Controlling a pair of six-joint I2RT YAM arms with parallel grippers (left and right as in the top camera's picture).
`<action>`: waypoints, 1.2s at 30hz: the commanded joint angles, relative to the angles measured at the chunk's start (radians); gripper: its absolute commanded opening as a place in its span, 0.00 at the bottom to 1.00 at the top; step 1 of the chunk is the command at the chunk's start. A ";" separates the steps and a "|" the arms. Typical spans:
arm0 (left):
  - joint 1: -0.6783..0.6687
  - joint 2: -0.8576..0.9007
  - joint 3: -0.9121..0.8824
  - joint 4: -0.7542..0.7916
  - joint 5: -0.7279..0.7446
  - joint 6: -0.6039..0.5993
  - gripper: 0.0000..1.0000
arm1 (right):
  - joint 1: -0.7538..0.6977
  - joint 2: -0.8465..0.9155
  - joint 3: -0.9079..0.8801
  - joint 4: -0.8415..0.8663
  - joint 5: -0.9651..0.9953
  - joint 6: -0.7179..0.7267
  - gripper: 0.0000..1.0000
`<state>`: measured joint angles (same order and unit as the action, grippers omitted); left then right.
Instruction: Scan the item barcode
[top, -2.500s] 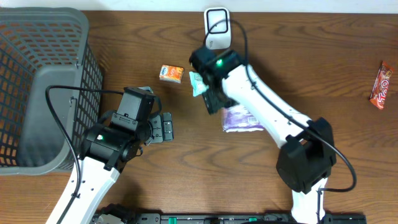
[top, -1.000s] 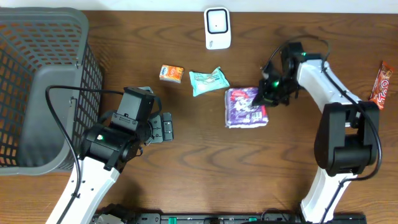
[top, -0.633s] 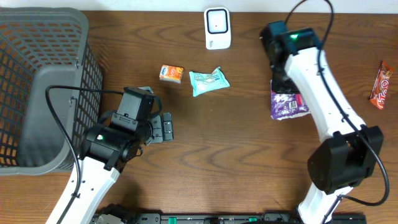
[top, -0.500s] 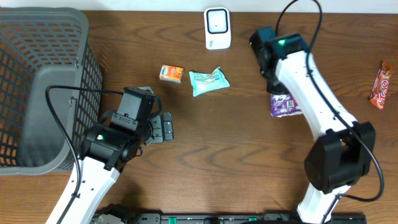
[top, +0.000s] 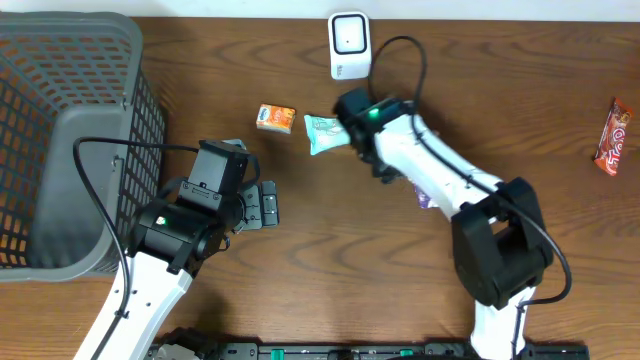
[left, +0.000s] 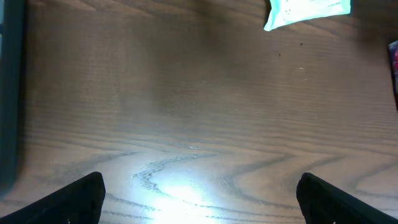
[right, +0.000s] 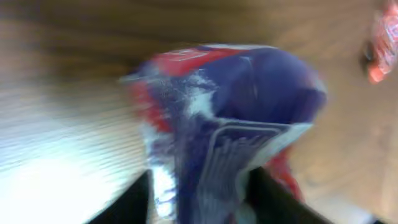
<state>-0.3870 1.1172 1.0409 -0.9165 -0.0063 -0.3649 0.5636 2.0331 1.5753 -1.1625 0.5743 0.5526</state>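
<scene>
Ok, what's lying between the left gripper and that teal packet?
Nothing but bare table. In the left wrist view, plain wood runs from the open left gripper up to the teal packet.

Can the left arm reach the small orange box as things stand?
Probably yes: the orange box lies on bare wood just beyond the open left end effector, nothing between them; the right arm is over by the teal packet.

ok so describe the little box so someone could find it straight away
Start at the grey basket on the left and move right, toward the white scanner at the far edge. The box lies between them, just left of the teal packet. It is the only orange, hard-edged carton, with a blue and white label.
</scene>
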 joint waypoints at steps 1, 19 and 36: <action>0.005 0.002 0.001 -0.003 -0.005 0.013 0.98 | 0.056 -0.006 0.071 0.002 -0.143 -0.009 0.79; 0.005 0.002 0.001 -0.003 -0.005 0.013 0.98 | -0.240 -0.002 0.406 -0.208 -0.691 -0.476 0.99; 0.005 0.002 0.001 -0.003 -0.005 0.013 0.98 | -0.393 -0.002 -0.224 0.268 -1.177 -0.522 0.64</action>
<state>-0.3870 1.1175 1.0409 -0.9165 -0.0059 -0.3649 0.1684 2.0338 1.4250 -0.9440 -0.5159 -0.0319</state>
